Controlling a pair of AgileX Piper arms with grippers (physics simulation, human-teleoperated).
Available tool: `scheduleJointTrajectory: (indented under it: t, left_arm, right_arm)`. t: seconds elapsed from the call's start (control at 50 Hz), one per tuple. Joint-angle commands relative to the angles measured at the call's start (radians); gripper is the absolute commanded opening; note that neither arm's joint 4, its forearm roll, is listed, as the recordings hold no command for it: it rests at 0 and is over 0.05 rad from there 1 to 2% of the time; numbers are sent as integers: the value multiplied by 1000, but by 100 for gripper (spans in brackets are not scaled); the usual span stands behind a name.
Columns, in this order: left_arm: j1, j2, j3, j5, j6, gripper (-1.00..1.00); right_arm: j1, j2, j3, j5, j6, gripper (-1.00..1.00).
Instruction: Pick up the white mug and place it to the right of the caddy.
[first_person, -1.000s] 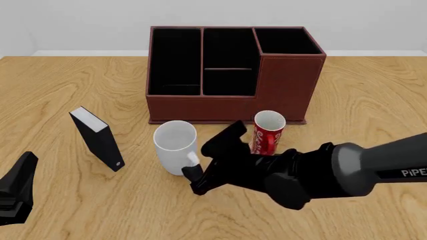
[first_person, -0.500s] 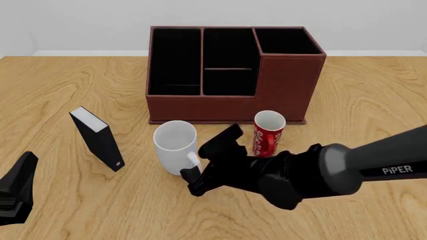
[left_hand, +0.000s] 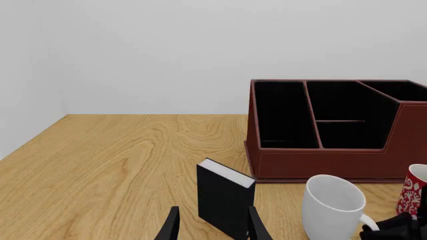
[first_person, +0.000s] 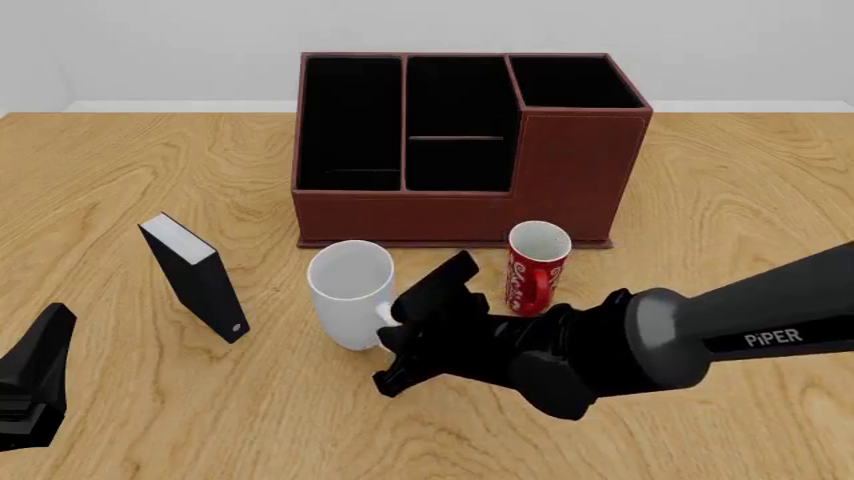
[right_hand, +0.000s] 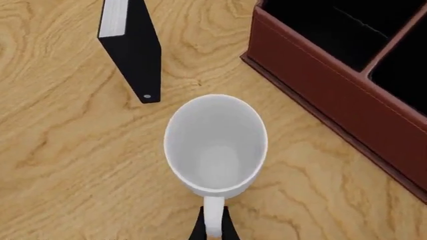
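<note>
From the front I can't see the white mug's (first_person: 351, 292) handle, because my right gripper (first_person: 396, 345) covers it. The right wrist view cuts that handle off at its edge, so I can't tell the jaws' grip. The left gripper (first_person: 30, 392) is cropped at the front view's corner.

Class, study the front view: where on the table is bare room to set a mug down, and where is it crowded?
Bare wood lies right of the caddy and left of the black box. In front of the caddy it is crowded: white mug, red mug, right gripper.
</note>
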Motion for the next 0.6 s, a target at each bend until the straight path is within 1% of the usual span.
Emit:
scheduleJointTrajectory:
  t: [0.02, 0.12, 0.2, 0.34, 0.38, 0.6]
  left_arm:
    - [0, 0, 0, 0, 0, 100]
    - [0, 0, 0, 0, 0, 100]
    - [0, 0, 0, 0, 0, 100]
    - [0, 0, 0, 0, 0, 100]
    - [0, 0, 0, 0, 0, 100]
    - [0, 0, 0, 0, 0, 100]
  right_arm:
    - [4, 6, -3, -3, 0, -100]
    - [-2, -1, 2, -6, -11, -100]
    - [-11, -22, 8, -4, -34, -100]
    - [-24, -49, 18, -1, -51, -100]
    - [-28, -61, 23, -1, -66, -100]
    - [-40, -127, 38, 21, -93, -100]
